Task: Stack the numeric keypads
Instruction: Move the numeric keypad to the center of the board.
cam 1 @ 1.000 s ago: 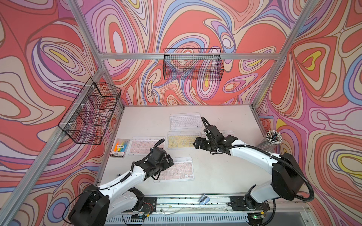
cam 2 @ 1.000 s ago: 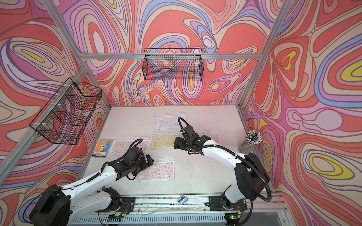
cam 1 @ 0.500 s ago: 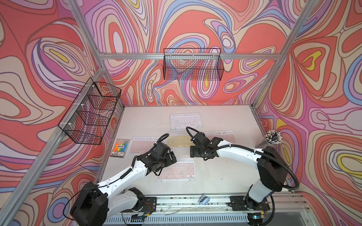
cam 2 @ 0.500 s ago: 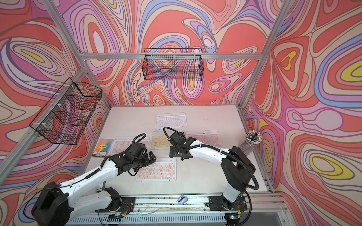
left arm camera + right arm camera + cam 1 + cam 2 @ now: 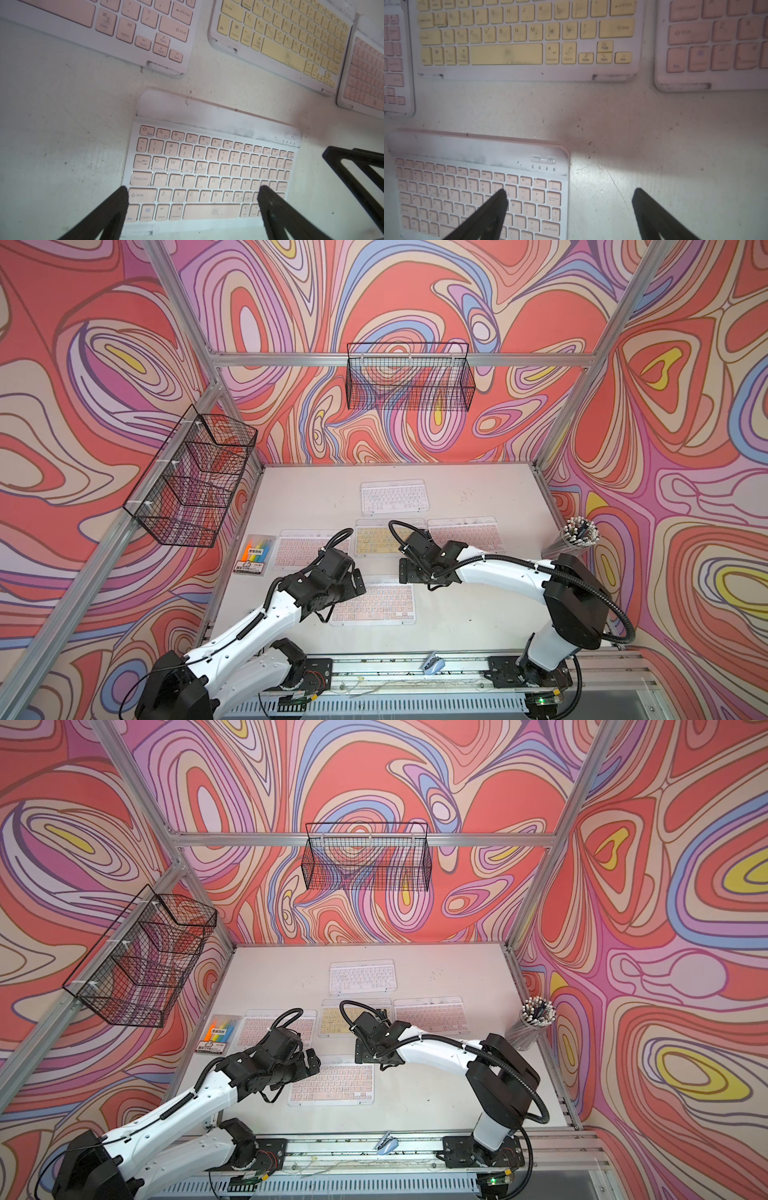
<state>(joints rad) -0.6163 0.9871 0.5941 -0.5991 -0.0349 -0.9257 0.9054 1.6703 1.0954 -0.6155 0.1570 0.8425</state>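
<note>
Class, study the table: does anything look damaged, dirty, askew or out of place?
Nothing looks spilled or broken, but grime shows: dark scuffs mark the top bar of the near pink keyboard and the front corners of the yellow keyboard. A highlighter packet lies left of them, the odd item out.

Key legends on the nearest pink keypad (image 5: 209,176) read Esc, Tab, Caps Lock, Shift, Fn, Control and QWERTY letters; a second pink keypad (image 5: 124,25) shows Enter, Shift, Alt; the yellow keypad (image 5: 527,35) shows Home, End, Option.
</note>
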